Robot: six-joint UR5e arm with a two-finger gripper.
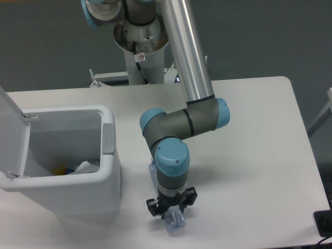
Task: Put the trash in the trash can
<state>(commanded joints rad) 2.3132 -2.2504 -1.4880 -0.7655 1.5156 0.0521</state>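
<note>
Directly under pincer [171, 211]: bottle [175, 223] (mostly hidden), on table [249, 155].

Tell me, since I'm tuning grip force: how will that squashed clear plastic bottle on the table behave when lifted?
The squashed clear plastic bottle looks empty, so probably light. Its thin, crumpled walls would likely flex under the gripper rather than resist. The smooth plastic may slip, and it seems gripped near one end, so it could swing.

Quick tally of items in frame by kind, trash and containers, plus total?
Plastic bottle: 1, on the table under the arm
Wrapper: 1, inside the trash can
Trash can: 1, lid open
Total: 3
</note>
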